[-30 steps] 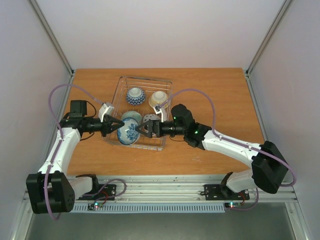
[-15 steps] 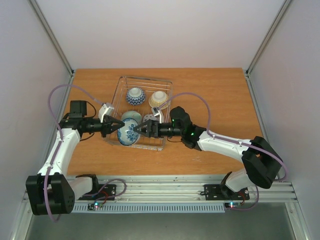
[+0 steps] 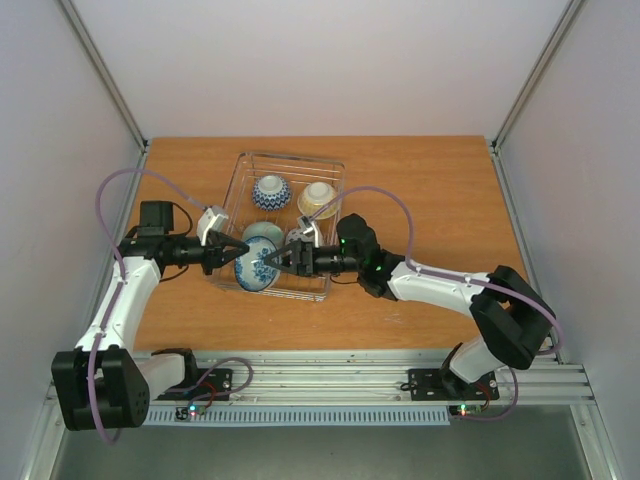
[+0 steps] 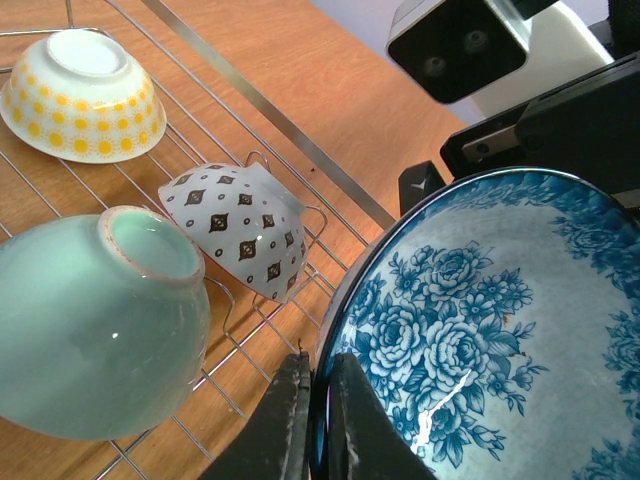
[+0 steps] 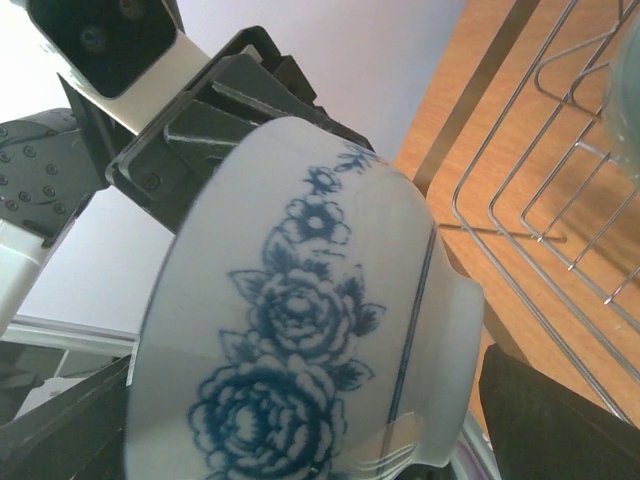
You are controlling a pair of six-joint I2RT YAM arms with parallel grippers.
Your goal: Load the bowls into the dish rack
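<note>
My left gripper [image 3: 238, 251] is shut on the rim of a large blue-and-white floral bowl [image 3: 256, 268], holding it on edge over the near left part of the dish rack [image 3: 330, 165]. In the left wrist view the fingers [image 4: 285, 420] pinch the rim of the floral bowl [image 4: 500, 340]. My right gripper [image 3: 280, 260] is open, its jaws standing either side of that bowl. In the rack lie a mint green bowl [image 3: 262, 233], a white speckled bowl [image 3: 297, 238], a small blue-patterned bowl [image 3: 271, 191] and a cream-yellow bowl [image 3: 319, 198].
The left wrist view shows the mint bowl [image 4: 95, 325], speckled bowl [image 4: 235, 225] and yellow-dotted bowl [image 4: 85, 95] upside down on the rack's wires [image 4: 250, 100]. Bare wooden table [image 3: 430, 200] lies right of the rack. Walls close in on both sides.
My right gripper has moved slightly left at the floral bowl, its jaws now around the bowl. The left arm and the bowl have stayed in place.
</note>
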